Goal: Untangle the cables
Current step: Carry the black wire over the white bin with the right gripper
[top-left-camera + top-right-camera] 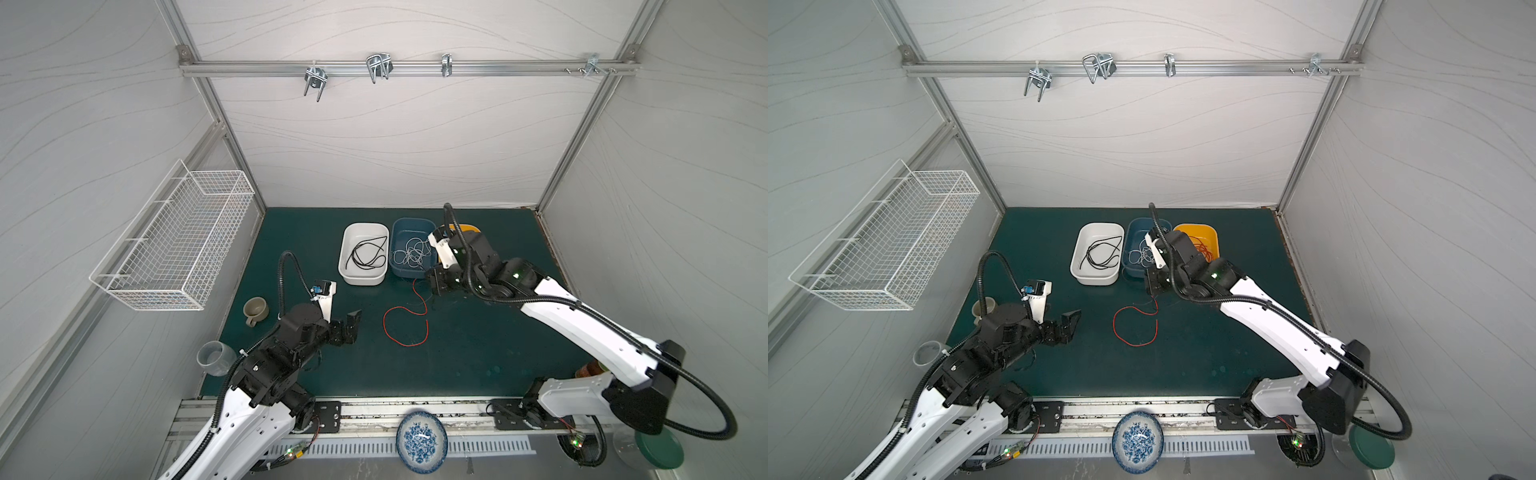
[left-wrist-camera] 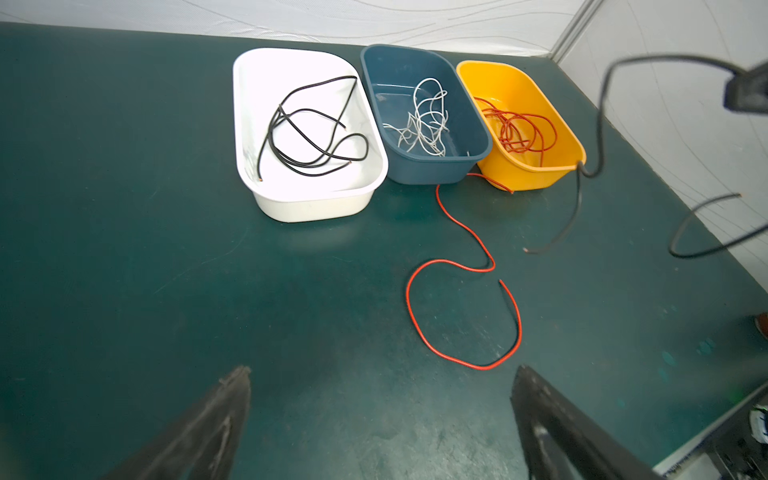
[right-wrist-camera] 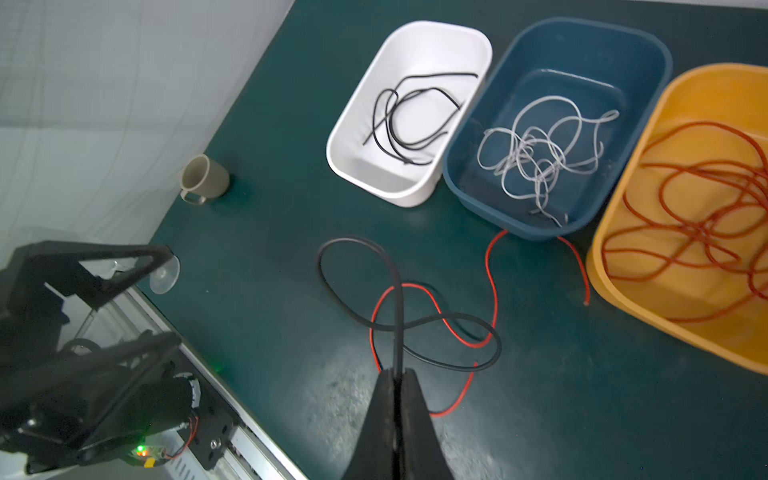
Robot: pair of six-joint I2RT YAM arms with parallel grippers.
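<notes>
Over on the left edge of the tabletop (image 1: 457, 365) there's a clear cup (image 1: 214, 357) and a beige mug (image 1: 254, 309). Just right of those, the left pincer (image 2: 382, 370) hangs above bare tabletop with its jaws spread wide and nothing in them.

Further back sit three trays in a row, side by side. The white tray (image 2: 311, 205) has the black cables (image 2: 270, 137) in it, the blue tray (image 2: 428, 170) has the white cables (image 2: 424, 120), and the yellow tray (image 2: 528, 176) has a pile of red cables (image 2: 519, 129).

In front of the blue one, a loose red cable (image 2: 408, 303) lies on the tabletop in a big open loop, and its far part runs up to the foot of the blue and yellow trays.

The right pincer (image 3: 401, 374) is up over that spot, clamped tight on a loose black cable (image 3: 353, 240). That cable droops down in loops, crossing over the red one in the right wrist view, with its ends hanging free above the tabletop.
</notes>
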